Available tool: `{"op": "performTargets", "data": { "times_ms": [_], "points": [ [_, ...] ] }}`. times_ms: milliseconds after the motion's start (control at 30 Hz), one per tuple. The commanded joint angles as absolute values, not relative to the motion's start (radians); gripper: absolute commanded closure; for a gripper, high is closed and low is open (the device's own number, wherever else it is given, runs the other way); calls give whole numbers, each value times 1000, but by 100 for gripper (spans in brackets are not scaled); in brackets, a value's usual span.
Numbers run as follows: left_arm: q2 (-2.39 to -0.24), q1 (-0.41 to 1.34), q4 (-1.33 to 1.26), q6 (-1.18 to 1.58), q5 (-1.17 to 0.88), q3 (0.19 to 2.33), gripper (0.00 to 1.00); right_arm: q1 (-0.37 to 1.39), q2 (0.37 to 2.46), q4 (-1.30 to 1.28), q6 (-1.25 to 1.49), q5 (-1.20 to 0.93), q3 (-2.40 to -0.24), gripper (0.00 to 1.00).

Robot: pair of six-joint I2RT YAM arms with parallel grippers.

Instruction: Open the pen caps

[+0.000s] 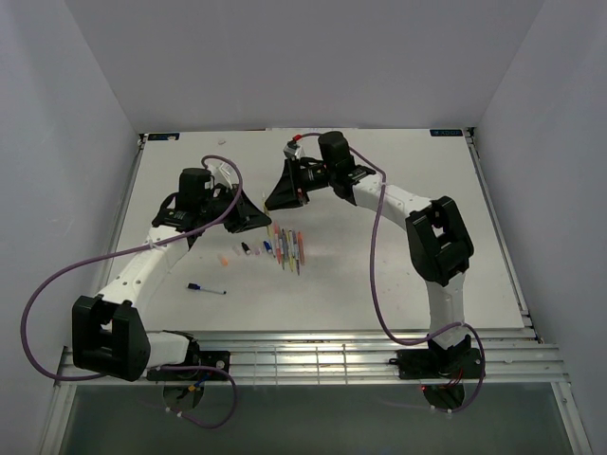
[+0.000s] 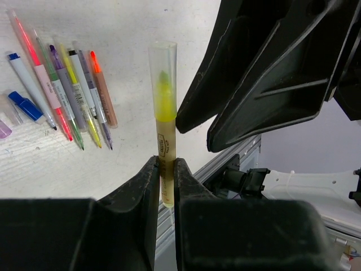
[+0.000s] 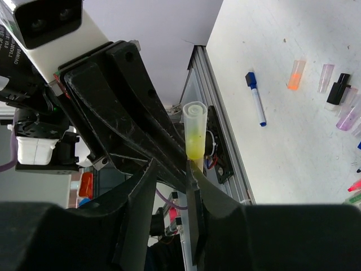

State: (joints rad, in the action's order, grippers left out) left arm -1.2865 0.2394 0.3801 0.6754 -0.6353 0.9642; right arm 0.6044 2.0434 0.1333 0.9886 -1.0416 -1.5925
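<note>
Nearest, by the arm bases, a lone white and blue pen (image 1: 206,288) lies on the white desk (image 1: 398,237), well apart from the rest. Beyond it comes a short line of loose caps (image 1: 245,250), small stubby tubes: an orange one (image 3: 295,74), a clear purplish one (image 3: 326,78) and a black one (image 3: 338,90). They lie just left of the row of pens (image 1: 289,248), thin plastic sticks in pink, green, grey, yellow and orange, side by side and close together. A blue cap (image 2: 25,106) lies beside that row. Further back, above the desk, the two tools meet. The left tool (image 2: 165,166) is clamped on the lower barrel of a yellow pen (image 2: 164,132), its matte black fingers pressed to either side, with the pen standing straight out from them. The pen's clear cap (image 2: 162,62) is on, and the yellow-green tip shows through the frosted plastic. The right tool (image 3: 172,169) stands with its jaws apart, just beside the cap. One finger (image 2: 203,96) crowds against the pen's side about where cap meets barrel, and I cannot tell whether it touches. Its bulky black housing hides the desk behind it, and purple cables (image 1: 375,265) loop from both arms
</note>
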Motion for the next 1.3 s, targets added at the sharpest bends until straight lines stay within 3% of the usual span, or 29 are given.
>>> {"op": "performTargets", "data": {
  "times_ms": [0, 367, 767, 1100, 1267],
  "points": [
    [-1266, 244, 345, 683, -635, 997, 100, 621, 2002, 151, 977, -1029, -1583, 67],
    [-1227, 244, 339, 695, -609, 974, 100, 630, 1993, -64, 818, -974, -1620, 68],
    [-1198, 244, 339, 706, -615, 959, 100, 675, 2022, -101, 788, -965, -1658, 70],
    [-1196, 244, 336, 704, -621, 960, 100, 680, 2026, -89, 799, -962, -1651, 89],
    [-1207, 244, 336, 701, -632, 965, 100, 680, 2020, -61, 818, -973, -1634, 92]
  ]
}}
